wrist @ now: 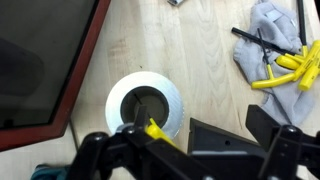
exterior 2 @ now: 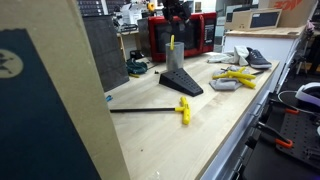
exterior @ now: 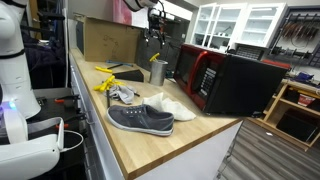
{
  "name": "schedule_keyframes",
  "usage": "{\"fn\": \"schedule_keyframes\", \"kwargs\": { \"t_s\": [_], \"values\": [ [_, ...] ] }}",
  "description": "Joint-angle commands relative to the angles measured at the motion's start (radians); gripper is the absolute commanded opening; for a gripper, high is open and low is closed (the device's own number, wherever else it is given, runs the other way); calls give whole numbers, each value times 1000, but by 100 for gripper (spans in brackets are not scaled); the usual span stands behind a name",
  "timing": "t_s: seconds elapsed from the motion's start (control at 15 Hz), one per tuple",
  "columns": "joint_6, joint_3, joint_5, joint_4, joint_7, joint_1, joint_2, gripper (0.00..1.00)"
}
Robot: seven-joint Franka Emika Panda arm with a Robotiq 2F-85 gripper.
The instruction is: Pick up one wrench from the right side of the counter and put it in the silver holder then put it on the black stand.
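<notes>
Yellow-tipped wrench (wrist: 155, 130) stands inside the silver holder (wrist: 145, 103), leaning on the rim toward the bottom edge of the wrist view. The holder is upright on the counter (wrist: 200, 50), frame centre. The black stand (exterior 2: 182, 84) sits just beside its base, mid-frame in an exterior view. The microwave (wrist: 40, 60) fills the left of the wrist view. Grey cloth (wrist: 265, 30) and loose yellow tools (wrist: 285, 72) lie at upper right, the tools on the cloth. The gripper (exterior: 153, 40) hangs directly above the holder, jaws spread wide with nothing between them.

Risks, as judged:
- The wrench leans off-centre, so a descent centred on the cup could bring one finger down on the rim and tip the holder.
- The cup looks light. If the wrench binds on the way up, the holder may lift or skid toward the stand.
- A pinch on the slim tip alone could let the tool swing and slip before it reaches the stand.
</notes>
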Motion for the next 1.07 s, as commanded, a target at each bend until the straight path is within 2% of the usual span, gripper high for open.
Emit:
{"fn": "schedule_keyframes", "kwargs": {
  "t_s": [0.0,0.33,0.4,1.0],
  "values": [
    [-21,12,-28,79,-103,12,63,100],
    [3,23,-17,122,-109,34,121,100],
    [-1,18,-9,81,-78,29,93,100],
    [1,21,-23,107,-90,43,124,100]
  ]
}}
